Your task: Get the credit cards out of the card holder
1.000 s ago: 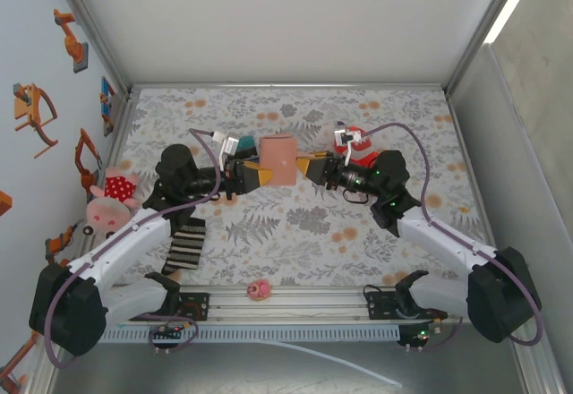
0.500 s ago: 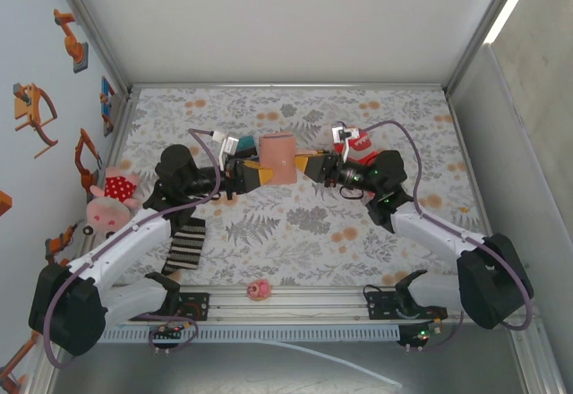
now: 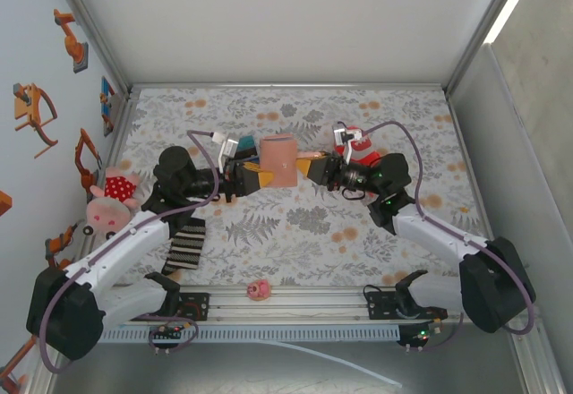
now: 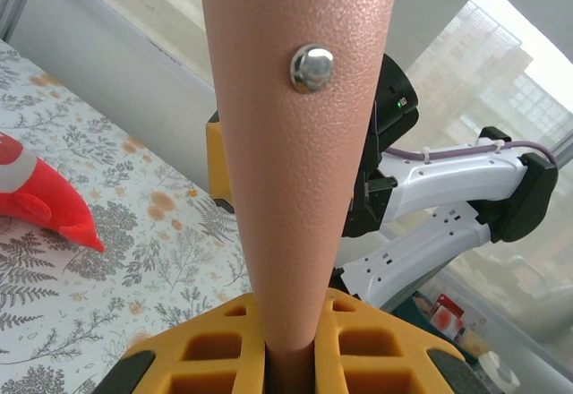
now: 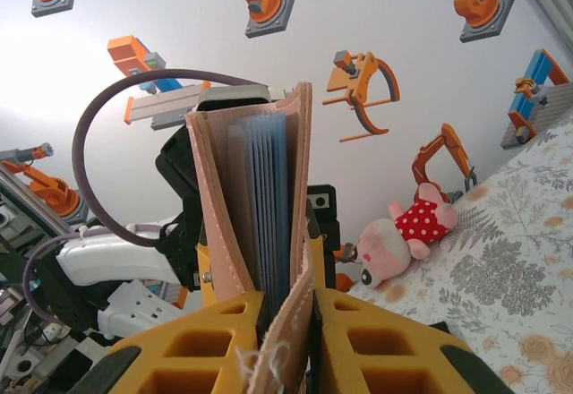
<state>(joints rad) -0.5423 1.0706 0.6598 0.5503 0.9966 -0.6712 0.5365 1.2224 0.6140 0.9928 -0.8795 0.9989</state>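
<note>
The right pincer (image 3: 301, 164) has edged leftward and closed onto a flap of the card holder (image 3: 279, 155).

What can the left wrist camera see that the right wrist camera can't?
Left wrist: the card holder's tan outside with its silver snap, plus a red toy. Right wrist: its blue inner leaves, a pink pig plush and robot stickers. Both: the card holder, clamped by the left gripper there and the right gripper here, and the flowery table cover.
</note>
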